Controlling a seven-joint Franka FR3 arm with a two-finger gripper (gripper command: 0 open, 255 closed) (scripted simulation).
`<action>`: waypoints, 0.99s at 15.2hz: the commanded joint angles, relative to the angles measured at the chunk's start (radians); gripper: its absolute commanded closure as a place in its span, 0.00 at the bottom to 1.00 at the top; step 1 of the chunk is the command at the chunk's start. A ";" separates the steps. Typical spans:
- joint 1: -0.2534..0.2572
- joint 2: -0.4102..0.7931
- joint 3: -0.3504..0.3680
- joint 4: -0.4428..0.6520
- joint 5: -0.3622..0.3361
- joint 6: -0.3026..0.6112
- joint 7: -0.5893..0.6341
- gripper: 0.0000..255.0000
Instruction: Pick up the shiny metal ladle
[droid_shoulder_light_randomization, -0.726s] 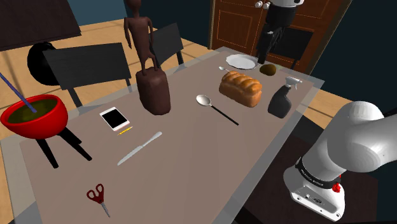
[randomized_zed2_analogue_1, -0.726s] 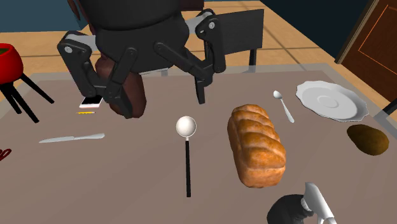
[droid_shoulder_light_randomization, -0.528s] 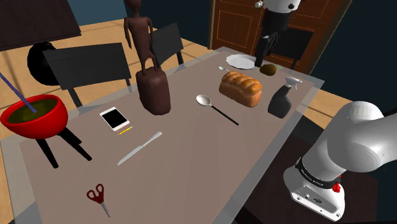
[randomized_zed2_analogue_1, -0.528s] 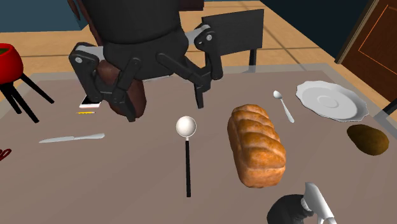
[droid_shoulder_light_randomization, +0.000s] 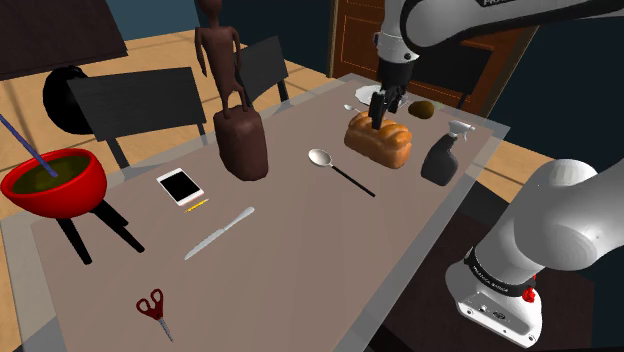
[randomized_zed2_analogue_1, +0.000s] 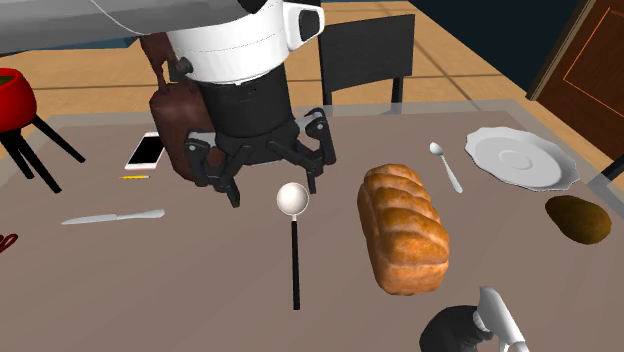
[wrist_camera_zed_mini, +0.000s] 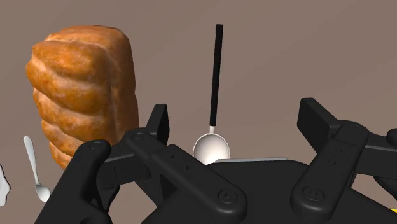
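The ladle (droid_shoulder_light_randomization: 321, 158) lies flat on the grey tabletop, its round shiny bowl toward the brown statue and its thin black handle (droid_shoulder_light_randomization: 354, 181) pointing to the table's near edge. It lies left of the bread loaf in the second exterior view, bowl (randomized_zed2_analogue_1: 292, 198) up and handle (randomized_zed2_analogue_1: 295, 262) running down. My black gripper (randomized_zed2_analogue_1: 272, 190) hangs open in the air above the table, its fingers spread on either side just behind the ladle's bowl. In the shoulder view the gripper (droid_shoulder_light_randomization: 385, 110) appears over the loaf. In the wrist view the ladle bowl (wrist_camera_zed_mini: 211, 147) sits between the spread fingertips (wrist_camera_zed_mini: 160, 116), untouched.
A bread loaf (droid_shoulder_light_randomization: 378, 138) lies close beside the ladle, with a dark spray bottle (droid_shoulder_light_randomization: 443, 158) beyond it. A tall brown statue (droid_shoulder_light_randomization: 240, 140), a phone (droid_shoulder_light_randomization: 180, 186), a knife (droid_shoulder_light_randomization: 220, 232), scissors (droid_shoulder_light_randomization: 152, 307) and a red bowl (droid_shoulder_light_randomization: 52, 183) lie further along. A white plate (randomized_zed2_analogue_1: 520, 158) and small spoon (randomized_zed2_analogue_1: 445, 165) are by the loaf.
The arm has come down and outward from high above the table's near side toward the ladle. In the second exterior view the gripper has drawn away from the camera and now hangs by the ladle's bowl, still open.
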 joint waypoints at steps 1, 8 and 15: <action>-0.003 0.061 -0.004 -0.011 -0.003 0.062 0.011 0.00; -0.010 0.309 -0.010 0.006 -0.006 0.253 0.052 0.00; -0.017 0.581 -0.017 0.086 -0.003 0.407 0.086 0.00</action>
